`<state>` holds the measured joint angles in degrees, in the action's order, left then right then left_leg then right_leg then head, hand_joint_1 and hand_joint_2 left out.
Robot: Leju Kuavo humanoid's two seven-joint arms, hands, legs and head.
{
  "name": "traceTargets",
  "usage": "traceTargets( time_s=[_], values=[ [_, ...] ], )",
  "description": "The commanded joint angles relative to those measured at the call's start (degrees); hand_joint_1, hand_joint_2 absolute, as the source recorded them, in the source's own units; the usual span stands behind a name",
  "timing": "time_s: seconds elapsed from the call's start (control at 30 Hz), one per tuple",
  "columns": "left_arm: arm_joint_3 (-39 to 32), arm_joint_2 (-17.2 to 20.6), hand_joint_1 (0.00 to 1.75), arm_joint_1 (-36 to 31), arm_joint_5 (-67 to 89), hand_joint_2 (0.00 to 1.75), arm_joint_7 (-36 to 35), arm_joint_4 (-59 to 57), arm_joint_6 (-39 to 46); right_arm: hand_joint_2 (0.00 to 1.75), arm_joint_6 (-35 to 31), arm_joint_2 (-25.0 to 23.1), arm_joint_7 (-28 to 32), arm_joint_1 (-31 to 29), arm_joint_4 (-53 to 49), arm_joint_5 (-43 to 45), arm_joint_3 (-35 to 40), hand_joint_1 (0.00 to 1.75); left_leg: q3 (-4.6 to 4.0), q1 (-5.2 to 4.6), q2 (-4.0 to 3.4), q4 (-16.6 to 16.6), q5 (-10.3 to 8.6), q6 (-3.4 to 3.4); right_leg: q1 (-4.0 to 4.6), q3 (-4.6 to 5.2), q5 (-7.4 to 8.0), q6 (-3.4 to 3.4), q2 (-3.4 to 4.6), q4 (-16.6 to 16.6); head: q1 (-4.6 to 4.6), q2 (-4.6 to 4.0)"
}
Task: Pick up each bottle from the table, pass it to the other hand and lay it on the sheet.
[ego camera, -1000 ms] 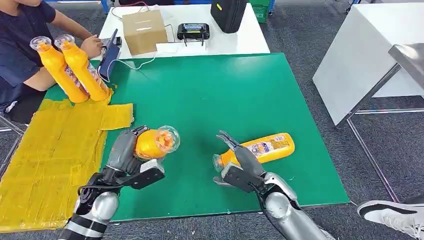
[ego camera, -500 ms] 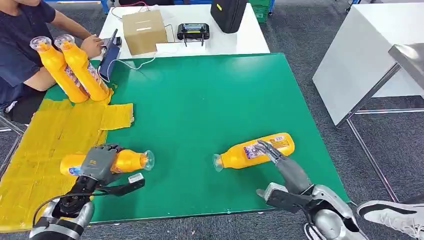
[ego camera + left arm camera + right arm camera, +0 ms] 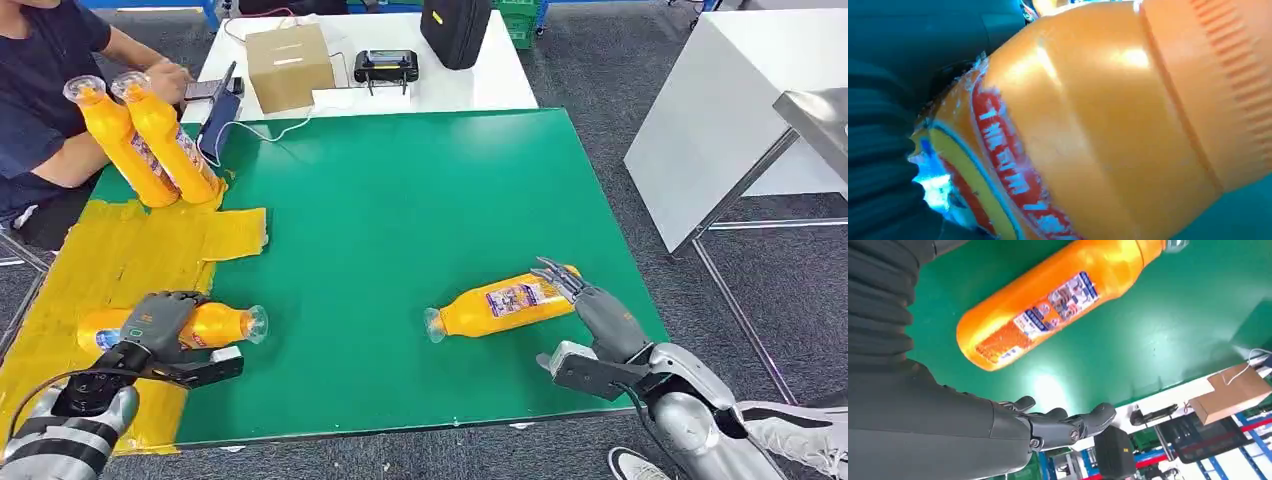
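Green worktop (image 3: 400, 220) with a yellow sheet (image 3: 90, 280) spread over its left part, two orange bottles (image 3: 140, 140) standing together at the sheet's far end beside a person (image 3: 40, 90). Left robot hand (image 3: 160, 320) clamped on a third bottle (image 3: 215, 325), lying with its base over the sheet and its neck out over the green. Right robot hand (image 3: 595, 310) held nothing, fingers apart, at the base of a fourth bottle (image 3: 500, 305) that lay on the green; contact uncertain.

Head view looks down from high; wrist views sit close — sharing the green table (image 3: 420, 220).
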<state>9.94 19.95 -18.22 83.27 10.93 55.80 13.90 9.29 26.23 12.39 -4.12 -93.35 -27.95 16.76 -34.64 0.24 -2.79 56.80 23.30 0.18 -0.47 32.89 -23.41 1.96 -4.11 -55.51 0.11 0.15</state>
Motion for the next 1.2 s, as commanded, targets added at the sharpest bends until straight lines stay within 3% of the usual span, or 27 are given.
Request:
traceTargets(
  time_s=[0.03,0.6,0.63,0.77,0.93,1.2],
  values=[
    [0.9,-1.5,0.0,-0.7,0.4,0.0,-2.2,-5.2,2.2,1.75,0.4,-1.2,-0.2,-5.1,6.9,-0.2,3.5,0.0,0.14,0.0,0.06,-0.1,0.0,-0.01,-0.04,-0.11,0.0,-0.03,0.24,0.1,0.0,0.0],
    [-0.8,-3.0,0.0,-0.6,-4.3,0.0,1.3,-3.8,2.6,1.75,0.8,-1.3,-0.4,-6.9,10.4,-0.2,5.0,0.0,0.12,0.02,0.16,-0.1,0.0,-0.01,-0.1,-0.13,0.0,-0.05,0.3,0.1,0.0,0.0],
    [-2.0,-3.7,0.0,-0.6,-8.6,0.0,4.3,-3.6,2.7,1.75,1.1,-1.2,-1.0,-7.7,11.2,-0.6,5.7,0.0,0.1,0.01,0.14,0.0,0.0,0.0,-0.11,-0.12,-0.01,-0.04,0.27,0.1,0.02,0.0],
    [-3.8,-8.3,0.0,-2.9,-10.0,0.0,2.7,-2.1,7.3,1.75,1.9,-4.2,-2.7,-14.1,21.1,-1.5,8.9,0.0,0.07,0.0,0.15,-0.1,-0.04,0.02,-0.13,-0.1,0.03,-0.03,0.23,0.1,0.0,0.0],
    [-4.8,-9.8,0.0,-5.0,-13.1,0.0,3.5,-2.7,7.8,1.75,1.5,-5.7,-2.9,-19.8,28.6,-1.2,11.8,0.0,-0.03,0.02,0.1,0.0,-0.1,0.1,-0.1,-0.01,0.08,0.04,0.2,0.0,0.02,0.0],
    [-7.1,-11.7,0.0,-4.4,-12.6,0.0,3.1,-2.7,14.7,1.75,1.0,-5.9,-3.5,-20.7,31.0,-1.4,15.4,0.0,0.08,-0.01,0.23,0.0,-0.06,0.1,-0.14,-0.11,0.06,0.09,0.32,0.1,0.02,0.0]
  ],
)
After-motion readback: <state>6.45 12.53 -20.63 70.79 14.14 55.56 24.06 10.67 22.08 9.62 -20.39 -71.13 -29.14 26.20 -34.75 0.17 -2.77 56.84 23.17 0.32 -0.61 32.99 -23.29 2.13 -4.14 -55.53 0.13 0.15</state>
